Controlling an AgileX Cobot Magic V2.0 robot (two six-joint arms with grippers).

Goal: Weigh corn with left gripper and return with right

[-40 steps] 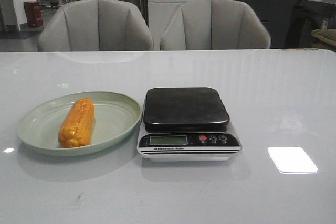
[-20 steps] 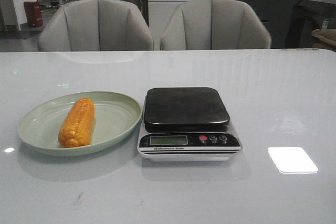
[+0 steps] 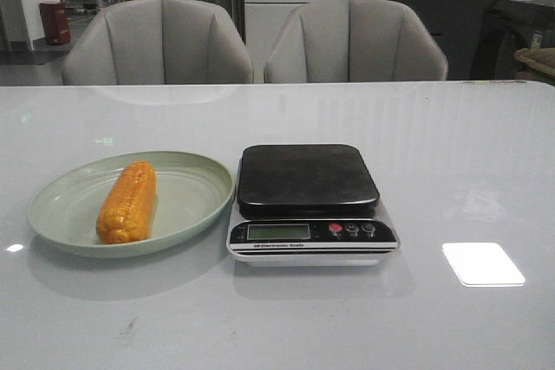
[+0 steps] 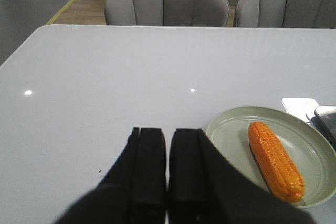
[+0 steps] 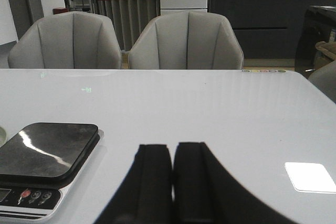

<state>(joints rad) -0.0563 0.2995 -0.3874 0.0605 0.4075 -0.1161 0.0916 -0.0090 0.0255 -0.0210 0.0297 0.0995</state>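
Note:
The orange-yellow corn (image 3: 127, 201) lies lengthwise on a pale green plate (image 3: 195, 181) left of the scale (image 3: 309, 203). The scale's dark platform is bare. Neither gripper appears in the front view. In the left wrist view my left gripper (image 4: 167, 132) is shut and empty, hovering over bare table beside the plate (image 4: 231, 129), with the corn (image 4: 275, 159) off to one side. My right gripper (image 5: 173, 147) is also shut with nothing in it, over bare table next to the scale (image 5: 50, 156).
Two grey chairs (image 3: 160, 41) (image 3: 355, 39) stand behind the far table edge. A bright square light reflection (image 3: 482, 263) sits on the white glossy table right of the scale.

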